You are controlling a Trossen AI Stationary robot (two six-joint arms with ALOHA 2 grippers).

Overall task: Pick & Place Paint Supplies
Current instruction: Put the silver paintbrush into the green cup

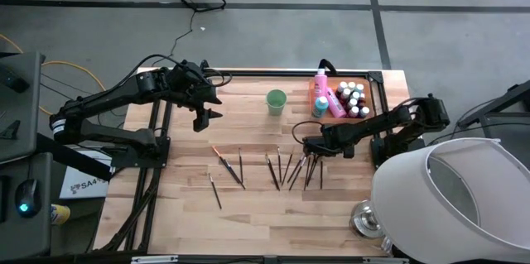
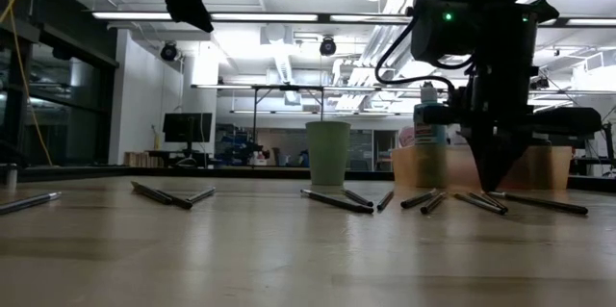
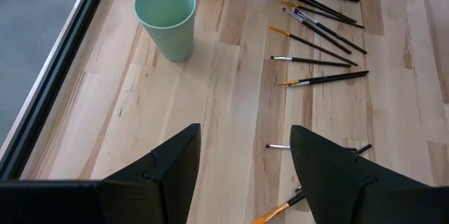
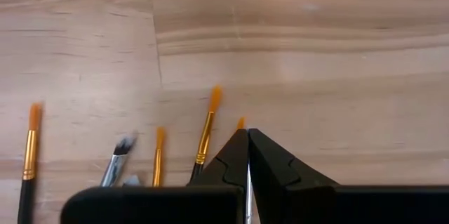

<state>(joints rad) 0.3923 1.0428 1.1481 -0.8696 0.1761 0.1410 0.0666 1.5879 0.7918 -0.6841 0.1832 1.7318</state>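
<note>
Several thin dark brushes (image 1: 281,169) with orange tips lie flat on the wooden table, spread across its middle; they also show in the left wrist view (image 3: 319,34). My right gripper (image 1: 308,146) is down among the right-hand brushes (image 4: 205,136), shut on one of them. My left gripper (image 1: 203,115) is open and empty, raised above the table's left part, its fingers (image 3: 175,161) pointing toward the light green cup (image 1: 276,101). Small pale-capped bottles (image 1: 354,98), two pink bottles (image 1: 335,103) and a teal bottle (image 1: 319,108) stand in the orange tray (image 1: 370,115) at the far right. My right gripper pinches a thin brush between its two fingers (image 4: 235,157). A silver strip of the brush (image 4: 247,182) shows in the gap, and its orange tip (image 4: 240,122) sticks out past the fingertips. The fingers come from above, pointing down at the table (image 2: 496,187).
The green cup (image 2: 328,153) stands upright left of the tray. A large white rounded object (image 1: 447,189) and a metal piece (image 1: 364,218) sit at the table's near right corner. Black frame rails (image 1: 157,132) run along the left edge. Bare wood lies near the front edge.
</note>
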